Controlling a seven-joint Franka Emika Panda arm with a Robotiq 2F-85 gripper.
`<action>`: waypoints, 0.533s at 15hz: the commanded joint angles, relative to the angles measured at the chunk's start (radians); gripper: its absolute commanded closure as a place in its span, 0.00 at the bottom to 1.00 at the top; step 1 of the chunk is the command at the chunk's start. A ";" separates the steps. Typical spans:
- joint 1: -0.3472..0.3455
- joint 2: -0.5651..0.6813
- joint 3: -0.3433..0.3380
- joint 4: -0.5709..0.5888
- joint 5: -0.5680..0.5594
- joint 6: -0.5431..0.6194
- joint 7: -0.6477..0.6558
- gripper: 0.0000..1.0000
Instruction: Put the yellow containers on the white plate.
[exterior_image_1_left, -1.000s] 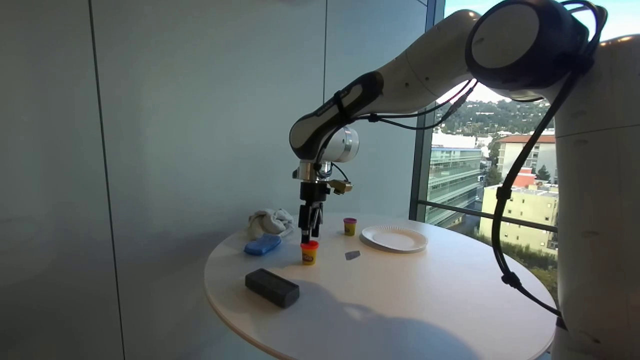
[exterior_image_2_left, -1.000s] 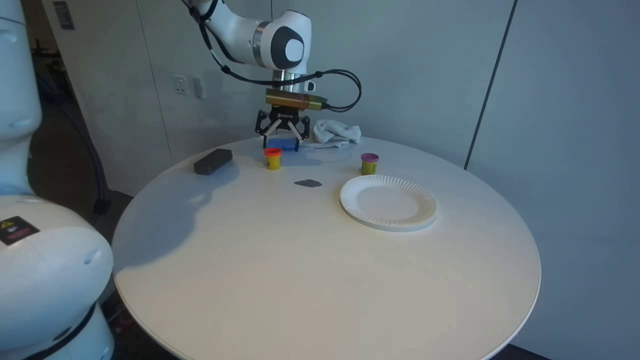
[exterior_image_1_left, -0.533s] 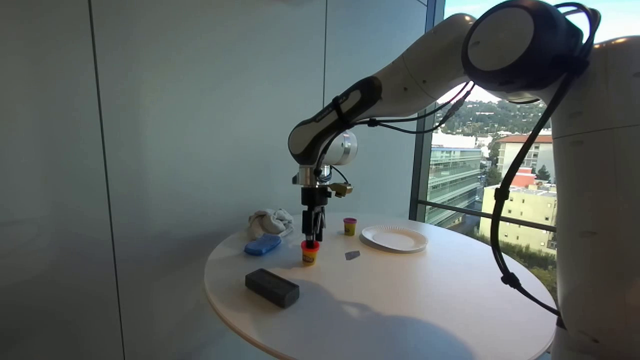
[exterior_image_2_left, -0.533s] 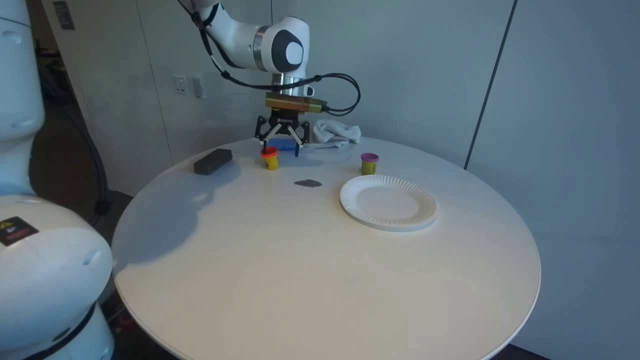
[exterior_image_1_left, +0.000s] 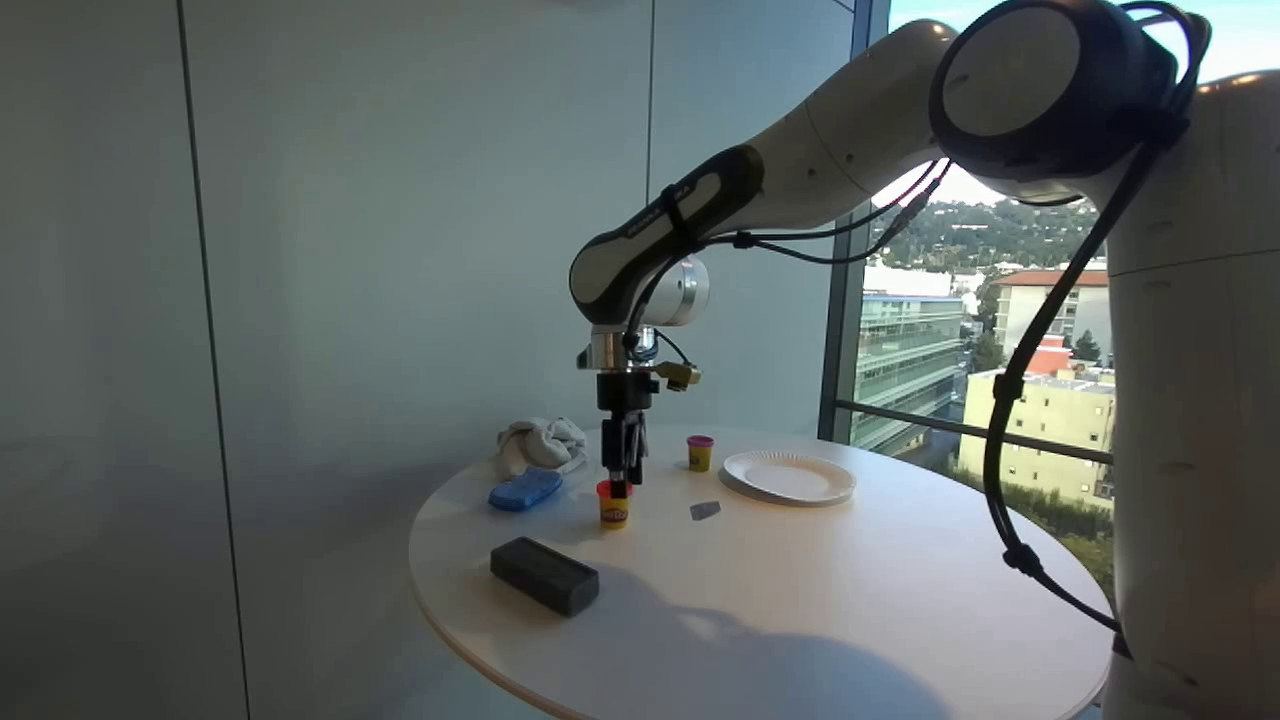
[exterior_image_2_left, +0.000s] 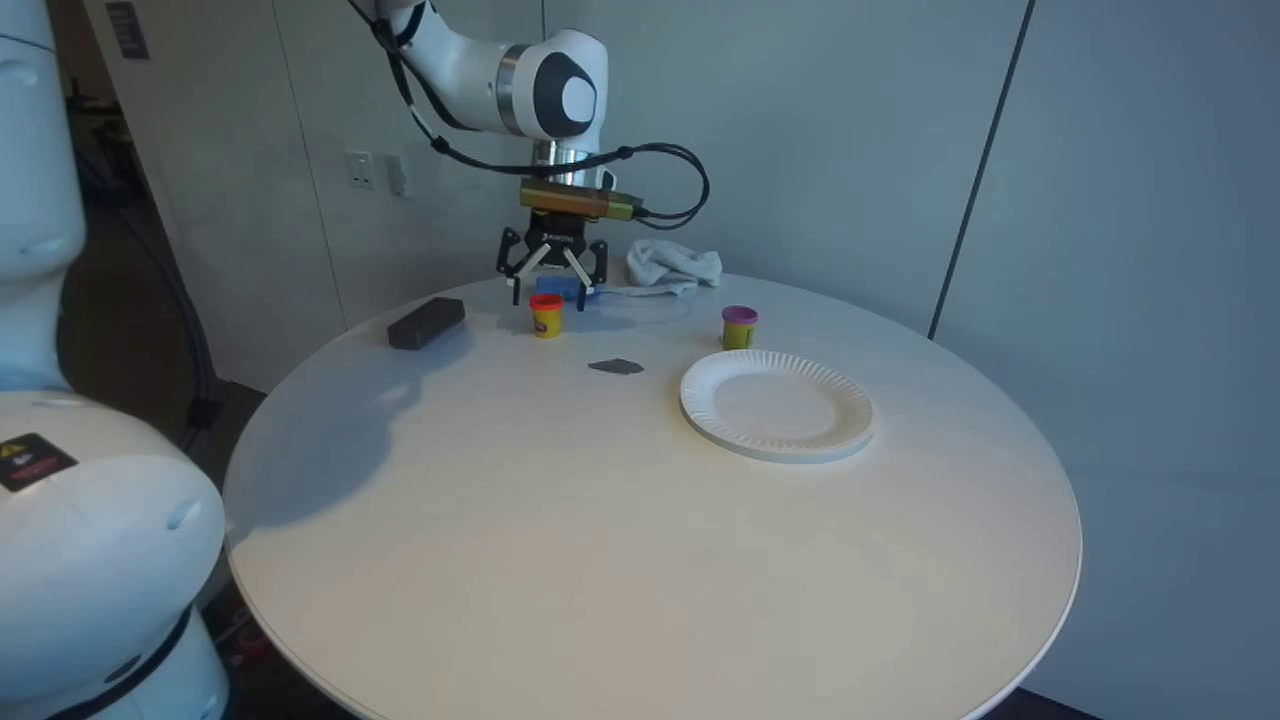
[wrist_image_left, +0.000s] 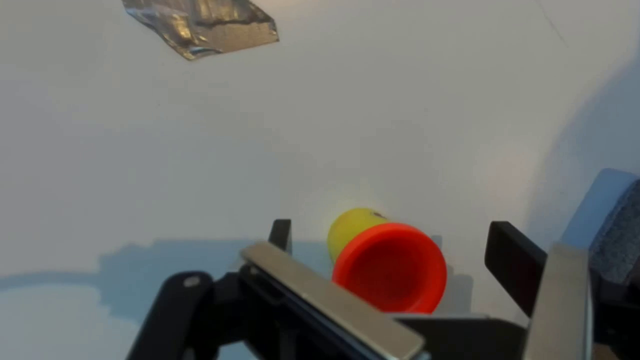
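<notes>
A yellow container with a red lid (exterior_image_1_left: 614, 514) stands upright on the table; it also shows in an exterior view (exterior_image_2_left: 547, 326) and in the wrist view (wrist_image_left: 352, 230). My gripper (exterior_image_1_left: 627, 485) is open above it, with the fingertips at about lid height. In the wrist view the lid lies between the two spread fingers (wrist_image_left: 395, 242), apart from both fingertips. A yellow container with a purple lid (exterior_image_2_left: 739, 332) stands behind the white plate (exterior_image_2_left: 775, 405); it also shows in an exterior view (exterior_image_1_left: 699, 457). The plate (exterior_image_1_left: 790, 478) has nothing on it.
A dark block (exterior_image_1_left: 545, 576) lies near the red-lidded container. A blue object (exterior_image_1_left: 526, 489) and a crumpled white cloth (exterior_image_2_left: 672, 265) lie near the wall side. A flat grey scrap (wrist_image_left: 210, 25) lies between the red-lidded container and the plate.
My gripper came down and a finger tipped the red-lidded container half a second ago. Now the gripper has shifted sideways and up slightly, and the container stands upright between the fingers.
</notes>
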 joint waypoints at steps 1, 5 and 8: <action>-0.010 -0.031 0.009 -0.002 -0.006 -0.007 -0.039 0.00; -0.007 -0.019 0.011 0.005 -0.004 -0.016 -0.055 0.00; -0.003 -0.012 0.017 0.010 0.002 -0.012 -0.077 0.00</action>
